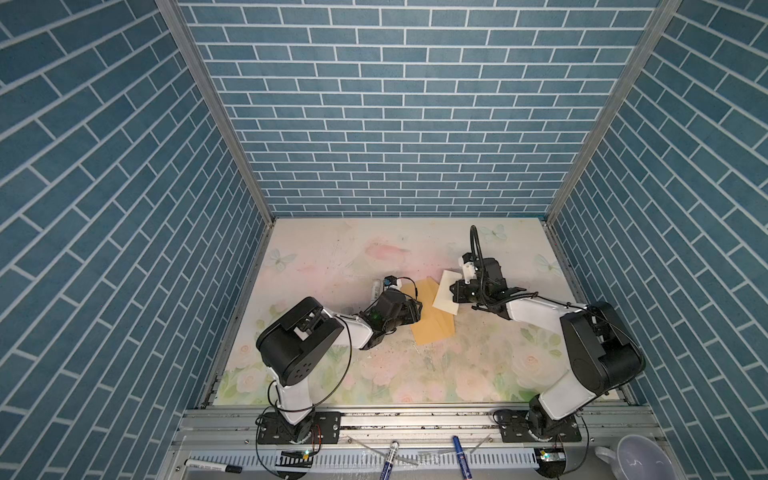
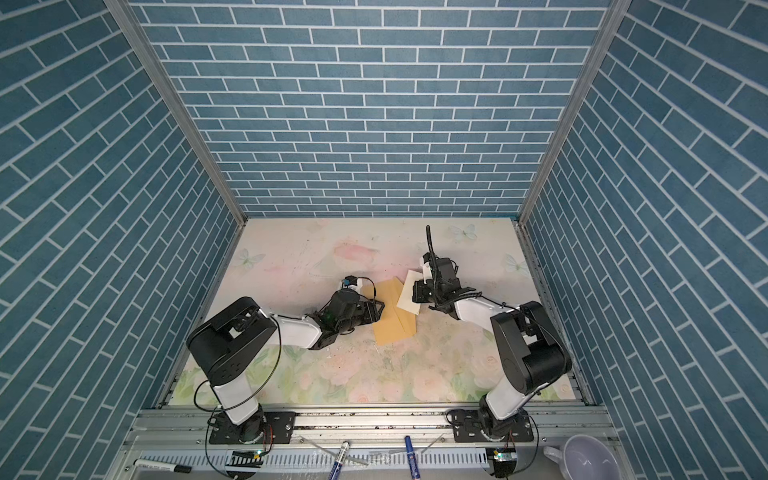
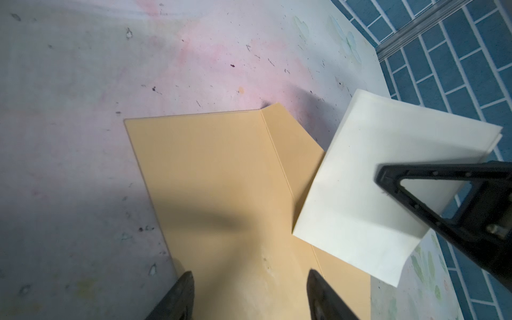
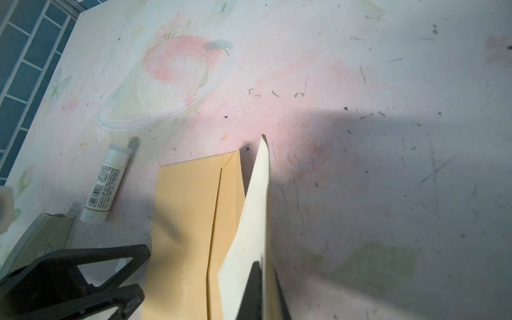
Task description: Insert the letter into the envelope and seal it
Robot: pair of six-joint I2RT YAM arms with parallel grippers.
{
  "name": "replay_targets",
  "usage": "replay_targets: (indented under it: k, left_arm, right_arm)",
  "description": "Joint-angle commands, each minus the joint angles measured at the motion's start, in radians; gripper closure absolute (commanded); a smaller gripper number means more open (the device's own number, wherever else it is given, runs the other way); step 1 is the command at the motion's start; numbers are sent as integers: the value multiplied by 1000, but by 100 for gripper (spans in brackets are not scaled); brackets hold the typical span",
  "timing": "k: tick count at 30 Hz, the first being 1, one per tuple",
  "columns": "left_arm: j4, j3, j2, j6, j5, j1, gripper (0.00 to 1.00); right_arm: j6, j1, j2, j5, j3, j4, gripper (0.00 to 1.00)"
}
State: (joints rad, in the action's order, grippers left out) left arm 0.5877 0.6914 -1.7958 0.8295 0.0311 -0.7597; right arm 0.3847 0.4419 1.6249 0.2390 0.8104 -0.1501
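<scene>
The tan envelope lies flat on the floral table, with its flap folded open toward the right arm. The cream letter is held tilted above that flap edge and overlaps it. My right gripper is shut on the letter's edge. My left gripper hovers open over the envelope's opposite side, its fingertips straddling bare envelope paper with nothing held.
A white glue stick lies on the table just beyond the left gripper. Blue brick walls close three sides. Marker pens and a pale cup sit on the front rail area.
</scene>
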Motion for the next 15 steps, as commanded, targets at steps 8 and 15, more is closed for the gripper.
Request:
replay_targets:
  k: [8, 15]
  left_arm:
    - [38, -23, -37, 18, 16, -1, 35]
    - [46, -23, -46, 19, 16, 0, 34]
  right_arm:
    - [3, -5, 47, 68, 6, -28, 100]
    - [2, -5, 66, 103, 14, -28, 100]
